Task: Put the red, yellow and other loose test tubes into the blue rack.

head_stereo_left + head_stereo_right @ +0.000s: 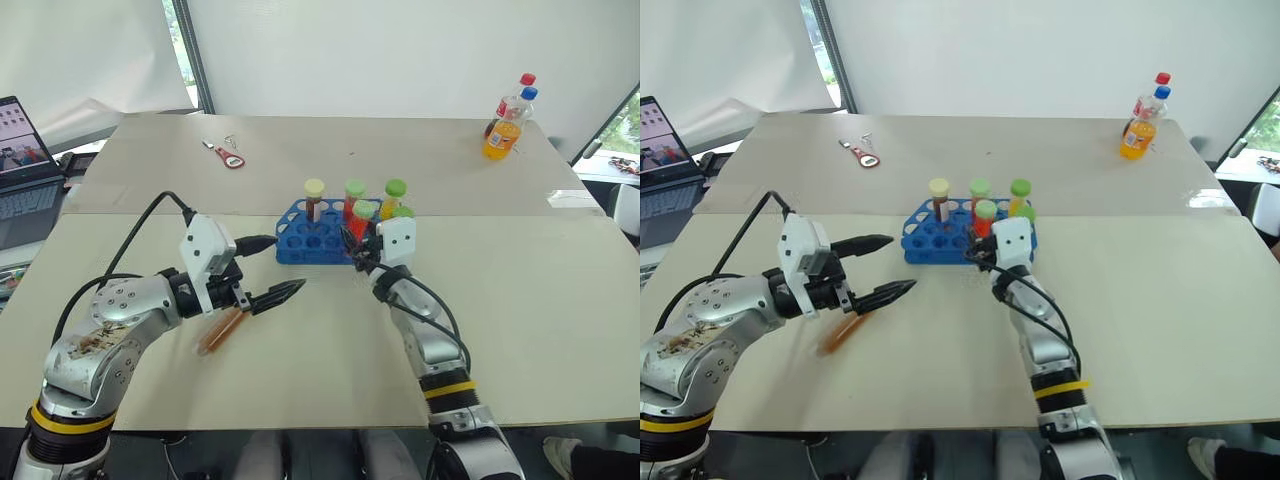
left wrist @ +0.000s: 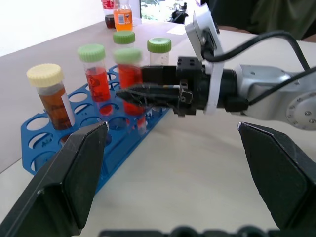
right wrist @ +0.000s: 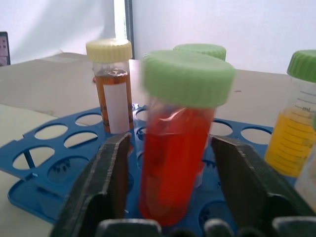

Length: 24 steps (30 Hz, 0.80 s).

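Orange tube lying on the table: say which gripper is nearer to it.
Left. The left gripper hovers well above the orange tube; the right gripper is over at the blue rack.

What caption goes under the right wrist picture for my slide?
Open right gripper around a red test tube with a green cap, standing over the blue rack.
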{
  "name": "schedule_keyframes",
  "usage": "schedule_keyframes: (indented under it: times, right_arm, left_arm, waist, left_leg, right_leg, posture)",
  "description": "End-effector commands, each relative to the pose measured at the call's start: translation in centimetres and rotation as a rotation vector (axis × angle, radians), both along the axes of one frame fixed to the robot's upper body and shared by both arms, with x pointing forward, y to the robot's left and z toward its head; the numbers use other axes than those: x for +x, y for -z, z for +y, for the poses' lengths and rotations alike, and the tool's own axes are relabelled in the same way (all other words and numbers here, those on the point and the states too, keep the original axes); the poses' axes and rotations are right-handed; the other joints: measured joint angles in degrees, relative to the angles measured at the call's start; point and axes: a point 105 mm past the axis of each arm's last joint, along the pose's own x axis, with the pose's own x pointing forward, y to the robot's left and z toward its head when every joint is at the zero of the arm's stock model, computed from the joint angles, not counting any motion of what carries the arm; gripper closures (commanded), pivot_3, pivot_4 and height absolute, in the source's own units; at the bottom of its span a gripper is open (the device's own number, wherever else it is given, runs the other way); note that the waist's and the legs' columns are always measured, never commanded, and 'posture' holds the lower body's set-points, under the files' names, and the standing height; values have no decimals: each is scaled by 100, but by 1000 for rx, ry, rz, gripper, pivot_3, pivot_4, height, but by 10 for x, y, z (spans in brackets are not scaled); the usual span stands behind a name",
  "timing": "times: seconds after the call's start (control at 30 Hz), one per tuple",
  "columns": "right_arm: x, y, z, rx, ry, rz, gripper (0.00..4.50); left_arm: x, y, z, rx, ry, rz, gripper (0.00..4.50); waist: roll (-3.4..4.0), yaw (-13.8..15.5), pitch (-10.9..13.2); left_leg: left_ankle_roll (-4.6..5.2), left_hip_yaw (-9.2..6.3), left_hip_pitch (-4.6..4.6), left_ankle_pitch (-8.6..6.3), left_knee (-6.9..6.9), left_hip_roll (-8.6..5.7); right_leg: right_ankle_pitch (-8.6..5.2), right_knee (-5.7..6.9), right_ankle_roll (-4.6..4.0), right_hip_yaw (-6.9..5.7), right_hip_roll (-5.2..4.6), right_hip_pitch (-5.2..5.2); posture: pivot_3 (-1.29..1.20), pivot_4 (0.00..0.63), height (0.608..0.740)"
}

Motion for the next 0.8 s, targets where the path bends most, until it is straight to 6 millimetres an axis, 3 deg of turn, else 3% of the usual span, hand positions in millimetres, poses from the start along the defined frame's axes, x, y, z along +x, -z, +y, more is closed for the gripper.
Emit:
schedule_keyframes:
  times: [0.03, 0.13, 0.2, 0.37, 0.47, 0.57, 0.67, 0.8]
  right_arm:
    - [-10, -12, -6, -18, -21, -24, 154]
    - [-24, -16, -9, -32, -91, -21, 154]
    - [-45, -19, -9, -91, -193, -30, 154]
    - [-93, -31, -14, -233, -500, 12, 154]
    - [-107, -46, -27, -370, -654, 38, 154]
    - [-115, -55, -49, -500, -743, 96, 154]
    - [-121, -63, -65, -585, -791, 134, 154]
    - [-134, -67, -78, -654, -855, 197, 154]
  left_arm:
    - [1, -12, 1, 25, -24, -39, 0]
    - [7, -15, 13, 55, -77, -19, 0]
    - [5, -16, 30, 109, -117, -4, 0]
    - [-5, -2, 104, 408, -291, 101, 0]
    - [-16, 9, 151, 544, -399, 182, 0]
    - [-27, 19, 181, 625, -466, 269, 0]
    - [-33, 19, 198, 658, -512, 298, 0]
    - [-31, 13, 193, 609, -506, 306, 0]
  waist:
    - [0, 2, 0]
    - [0, 3, 0]
    - [0, 0, 0]
    - [-2, -95, 4]
    - [-4, -97, 9]
    - [-15, -38, 13]
    - [-21, 67, 14]
    - [-31, 142, 17]
  left_leg:
    - [0, -1, 0, 0, 0, 0]
    - [0, -10, -2, 0, -3, 1]
    - [0, -9, -3, 0, -3, 0]
    - [3, 0, 8, -2, -13, 7]
    - [4, 16, 33, -3, -18, 12]
    - [3, 39, 42, -2, -17, 13]
    - [3, 48, 40, -3, -20, 15]
    - [3, 47, 32, -4, -17, 17]
  right_leg:
    - [0, 0, 0, 0, 0, 0]
    - [0, 1, 0, -1, 2, -2]
    - [0, -1, 0, 0, 1, -2]
    - [-10, -11, -8, 0, 2, -8]
    - [-18, -14, -20, -2, 1, -2]
    - [-28, -7, -31, -10, 1, 5]
    - [-33, -10, -37, -20, 0, 4]
    - [-36, -9, -40, -26, -1, 1]
  posture:
    - [0, 150, 733]
    - [0, 150, 733]
    - [0, 150, 733]
    - [0, 150, 733]
    - [0, 150, 733]
    - [0, 150, 733]
    - [0, 150, 733]
    - [0, 150, 733]
